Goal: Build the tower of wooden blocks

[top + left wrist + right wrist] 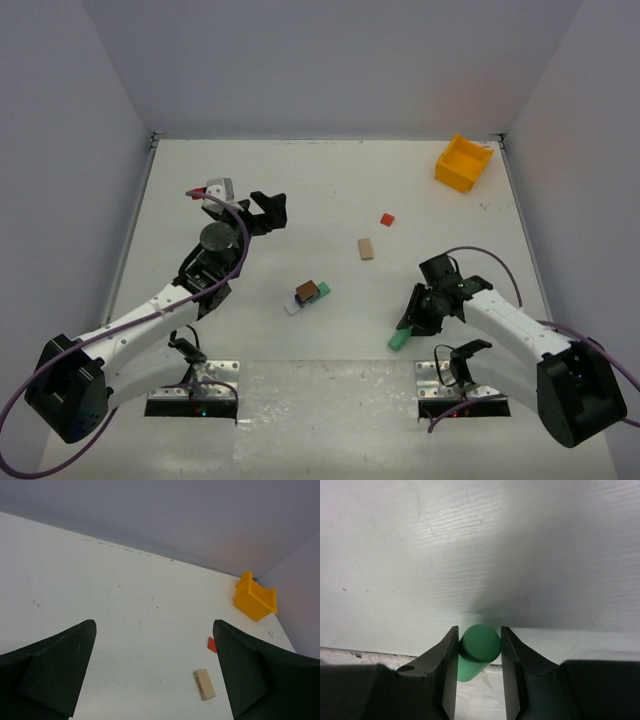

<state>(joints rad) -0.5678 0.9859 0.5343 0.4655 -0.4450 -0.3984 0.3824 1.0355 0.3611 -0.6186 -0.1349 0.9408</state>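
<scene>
Top view, tower: the wood block tower [307,295] stands low in the middle of the surface [330,180], between your two arms.
Top view, loose pieces: the tan block [366,248] lies beyond and right of the tower. The red block [387,218] is farther that way, and the yellow bin [463,163] is well beyond.
Top view, left claw [262,212]: beyond and left of the tower.
Top view, right claw [418,318]: nearer than the tower, to its right, on a green cylinder [401,340].
Left wrist view: your left claw [155,625] is spread wide and holds nothing. The tan block [204,683], red block [212,644] and bin [255,600] lie ahead.
Right wrist view: your right claw [479,630] is clamped on the cylinder [479,647], with a finger against each curved side.
Handling: the cylinder is likely light, stiff painted wood. Its round sides may slip or roll, so grip it mid-length and set it down gently, because the tower looks easy to tip.
</scene>
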